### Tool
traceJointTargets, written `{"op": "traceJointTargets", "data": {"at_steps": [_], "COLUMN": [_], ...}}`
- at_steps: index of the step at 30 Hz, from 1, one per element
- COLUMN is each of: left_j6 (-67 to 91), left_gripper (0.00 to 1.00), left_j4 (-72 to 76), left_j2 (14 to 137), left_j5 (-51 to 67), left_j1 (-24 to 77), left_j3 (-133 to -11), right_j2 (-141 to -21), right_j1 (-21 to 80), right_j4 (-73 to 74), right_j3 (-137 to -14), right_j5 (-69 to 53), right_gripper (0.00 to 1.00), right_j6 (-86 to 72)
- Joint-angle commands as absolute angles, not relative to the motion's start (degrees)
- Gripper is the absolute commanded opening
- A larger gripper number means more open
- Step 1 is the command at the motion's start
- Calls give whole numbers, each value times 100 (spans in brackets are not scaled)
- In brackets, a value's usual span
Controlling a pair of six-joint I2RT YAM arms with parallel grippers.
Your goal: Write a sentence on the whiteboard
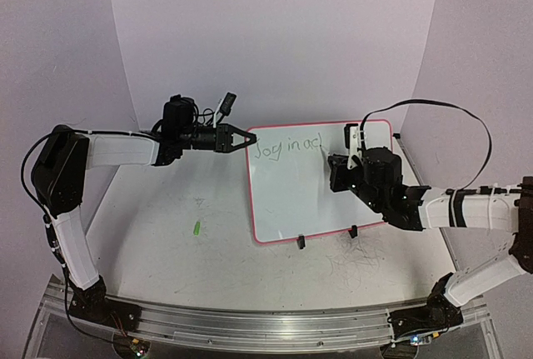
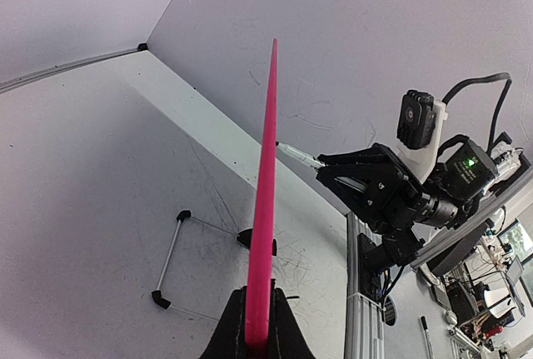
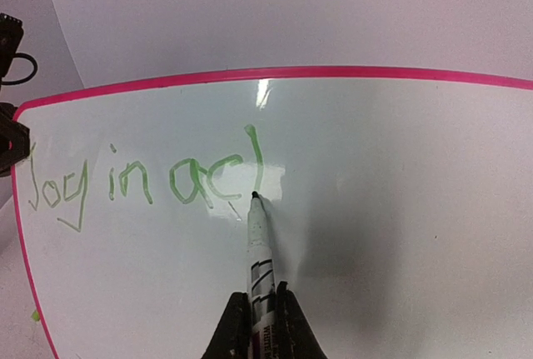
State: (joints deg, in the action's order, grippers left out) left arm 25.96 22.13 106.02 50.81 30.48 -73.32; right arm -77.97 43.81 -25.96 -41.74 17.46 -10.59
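Note:
The whiteboard (image 1: 291, 201) stands tilted on two black clip feet, pink rim all round. Green writing (image 1: 287, 147) on its upper part reads "Joy in ac" plus one upright stroke; it shows large in the right wrist view (image 3: 141, 182). My right gripper (image 3: 261, 313) is shut on a white marker (image 3: 259, 246), whose dark tip touches the board at the foot of that last stroke. In the top view the right gripper (image 1: 343, 166) is at the board's upper right. My left gripper (image 1: 246, 139) is shut on the board's upper left rim, seen edge-on in the left wrist view (image 2: 266, 192).
A small green marker cap (image 1: 196, 228) lies on the table left of the board. Grey scribble marks (image 1: 358, 251) cover the table in front of the board. A thin wire stand (image 2: 171, 259) lies behind the board. White walls close the back and sides.

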Motion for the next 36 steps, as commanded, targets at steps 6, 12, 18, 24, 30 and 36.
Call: {"op": "traceJointTargets", "data": {"at_steps": [6, 12, 18, 24, 30, 36], "left_j6": [2373, 2364, 2356, 2362, 2364, 2364], "left_gripper": [0, 0, 0, 0, 0, 0], "left_j4": [2118, 2118, 2118, 2118, 2118, 2111], "left_j2": [10512, 10494, 10467, 10483, 10490, 10503], "left_j5": [4907, 4909, 4901, 4899, 4902, 4897], "left_j1": [3199, 3199, 3199, 3199, 3199, 3199], "left_j3": [-7295, -7294, -7286, -7286, -7284, -7288], "right_j2": [-7880, -8034, -8083, -7916, -7761, -7695], "right_j1": [4395, 4386, 4386, 4386, 4395, 4395], "right_j4": [-2634, -2688, -2592, -2400, -2319, -2285], "right_j3": [-4517, -4703, -4731, -4604, -4331, -4189], "right_j5": [2033, 2098, 2332, 2400, 2113, 2051], "right_gripper": [0, 0, 0, 0, 0, 0], "right_j6": [-896, -836, -951, -1124, -1204, -1186]}}
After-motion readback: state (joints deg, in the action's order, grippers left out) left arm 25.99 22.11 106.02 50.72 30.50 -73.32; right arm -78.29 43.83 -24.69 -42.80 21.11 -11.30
